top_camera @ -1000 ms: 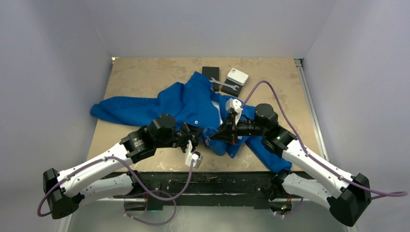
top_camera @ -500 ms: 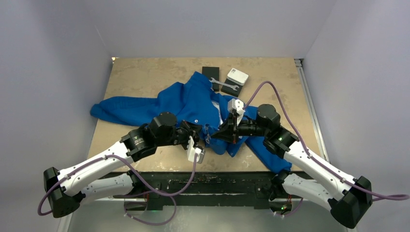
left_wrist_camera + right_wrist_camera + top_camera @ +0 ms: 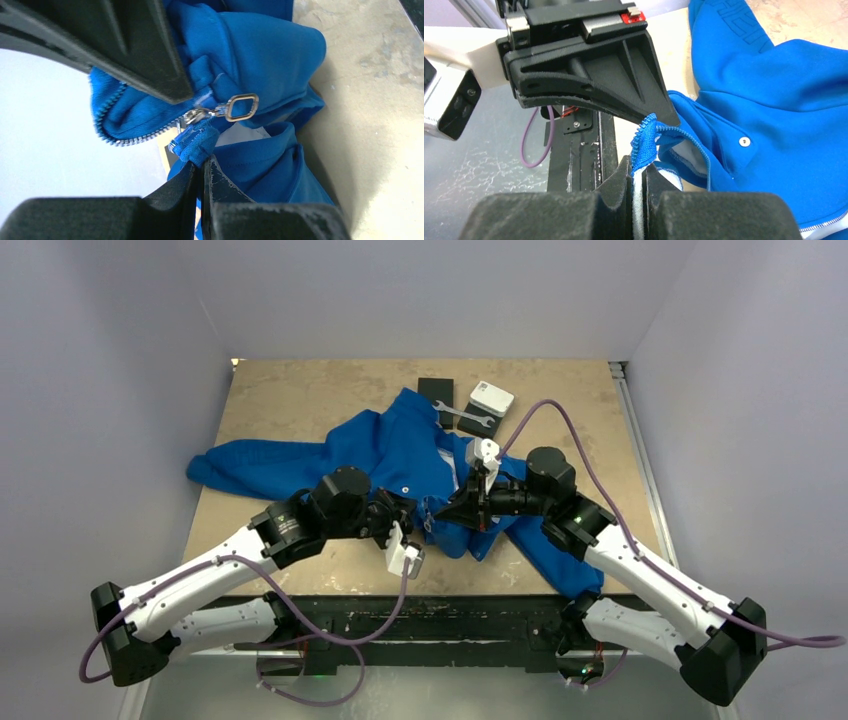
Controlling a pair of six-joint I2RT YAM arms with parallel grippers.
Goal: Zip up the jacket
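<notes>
Soft royal-blue jacket [image 3: 400, 455] is lying crumpled across the mottled tan table [image 3: 290, 395], one sleeve trailing left. Left gripper [image 3: 201, 162] is pinching a fleecy hem corner just below the silvery oval-ring zipper pull [image 3: 241, 106]. Right gripper [image 3: 638, 167] is clamping the toothed zipper edge.

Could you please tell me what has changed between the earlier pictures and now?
Both arms edged slightly toward the far side of the table, carrying the front of the jacket with them. Nothing was taken hold of or let go: the left claw and the right claw stay shut on the jacket's two zipper edges. The wrench and the white box have not moved.
</notes>
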